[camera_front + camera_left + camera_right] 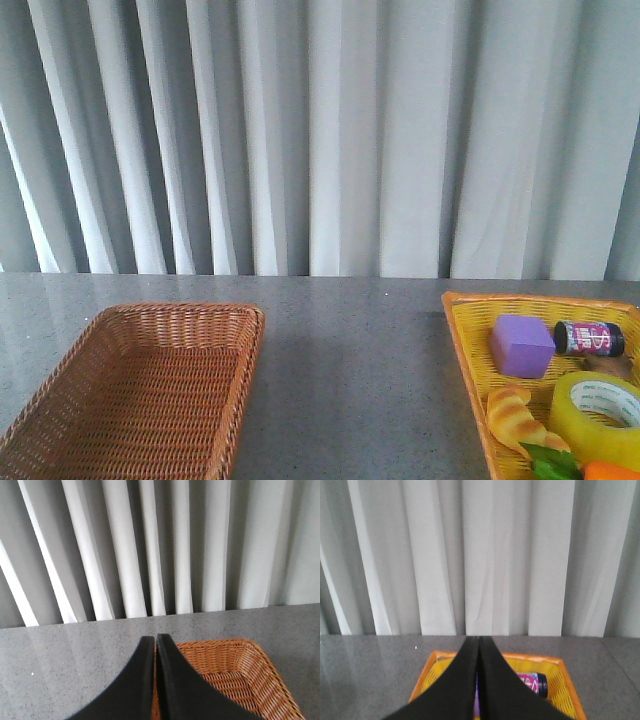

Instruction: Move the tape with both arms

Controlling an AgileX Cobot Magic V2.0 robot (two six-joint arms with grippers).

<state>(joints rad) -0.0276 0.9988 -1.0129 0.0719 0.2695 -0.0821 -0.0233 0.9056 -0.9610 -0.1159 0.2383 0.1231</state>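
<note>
The tape (600,412), a yellow translucent roll with a white core, lies in the yellow basket (468,338) at the front right of the table. Neither arm shows in the front view. In the left wrist view my left gripper (155,639) is shut and empty, its tips seen by the far left corner of the brown wicker basket (235,672). In the right wrist view my right gripper (478,639) is shut and empty above the yellow basket (435,672). The tape is hidden in both wrist views.
The yellow basket also holds a purple block (521,345), a small dark bottle (589,338) with a pink label, a croissant (517,418) and green and orange pieces at the front. The brown wicker basket (140,390) stands front left. Grey curtains hang behind the table.
</note>
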